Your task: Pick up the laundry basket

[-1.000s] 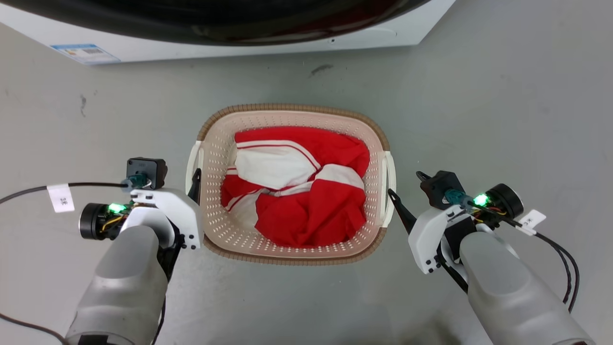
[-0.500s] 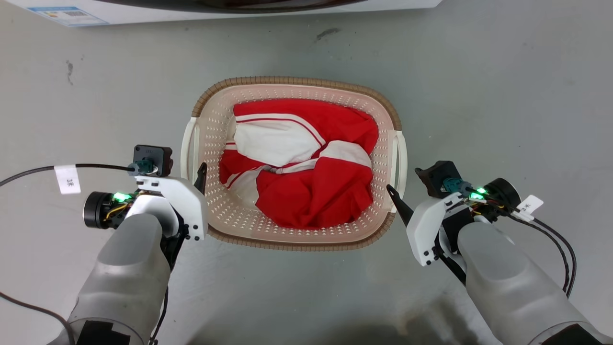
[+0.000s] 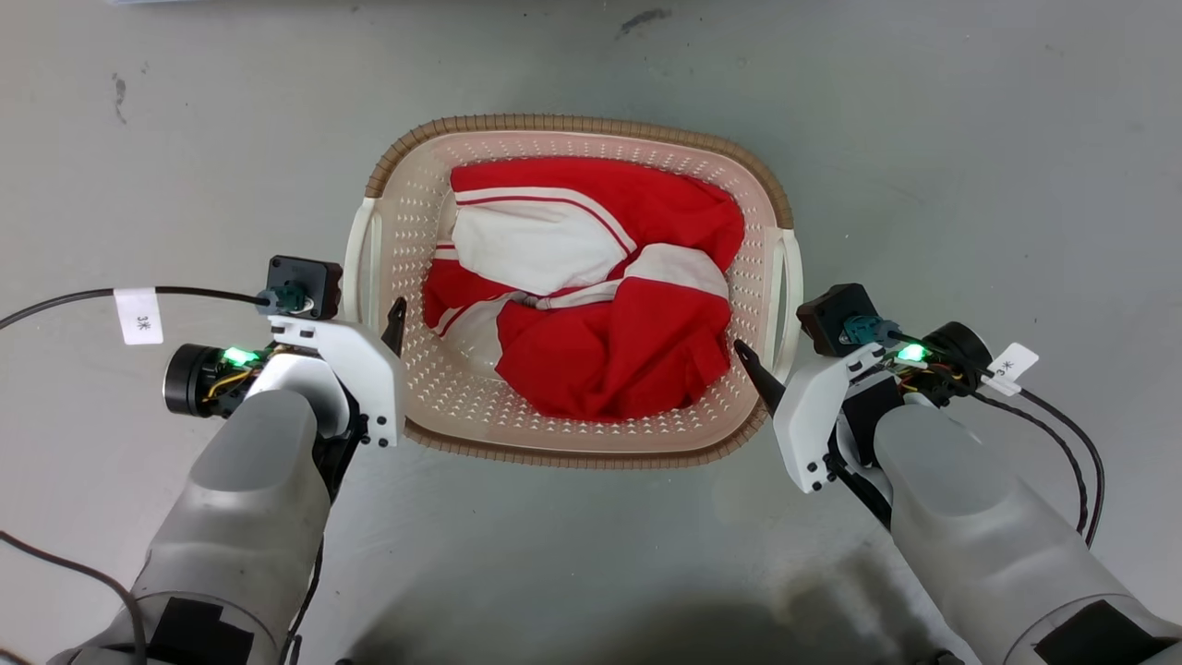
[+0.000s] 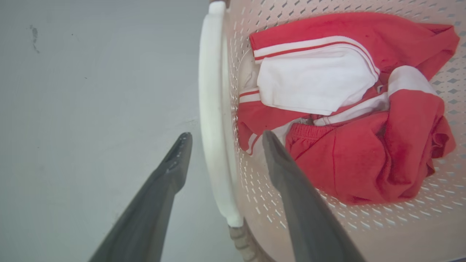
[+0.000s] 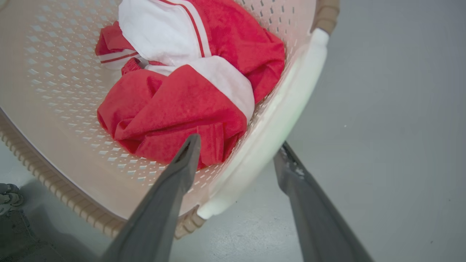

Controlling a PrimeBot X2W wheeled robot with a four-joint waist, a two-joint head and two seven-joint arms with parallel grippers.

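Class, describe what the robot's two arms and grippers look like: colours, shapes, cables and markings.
The left forearm and right forearm are smooth pale-grey shells with black patches. White angular wrist brackets carry green lights and black boxes. Black cables bear white tags. The left gripper and right gripper have long, tapering dark-grey fingers.

Laundry basket (image 3: pixel 462 416): cream-white, perforated, rounded-rectangular; brown woven-look rim (image 3: pixel 572 121); white side handles (image 3: pixel 355 268). Upright on grey floor (image 3: pixel 923 139), open top up. Crumpled red-and-white garment (image 3: pixel 600 351) inside.
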